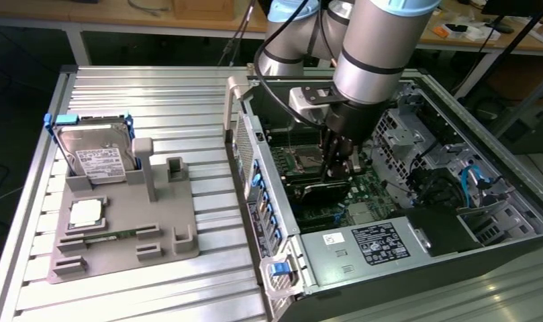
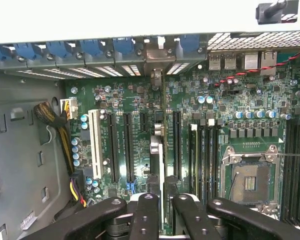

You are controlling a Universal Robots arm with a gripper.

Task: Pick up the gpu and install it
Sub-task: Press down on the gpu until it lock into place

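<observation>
Gpu (image 2: 160,165) clamped edge-on in gripper (image 2: 162,200) over mobo slots — ext view: inside case (image 1: 486,154).

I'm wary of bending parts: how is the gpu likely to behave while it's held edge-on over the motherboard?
The gpu is a thin card in the gripper, so it probably stays stiff but could twist if pushed off-line. Its cooler likely makes one face heavier. Standing on edge over the motherboard, it would likely stay upright if released.

Inside the open black computer case (image 1: 450,235), the grey arm's gripper (image 1: 337,176) holds the dark-coolered gpu card (image 1: 321,191) over the green motherboard (image 1: 361,191); outside the case lies a grey parts tray (image 1: 119,248).
</observation>
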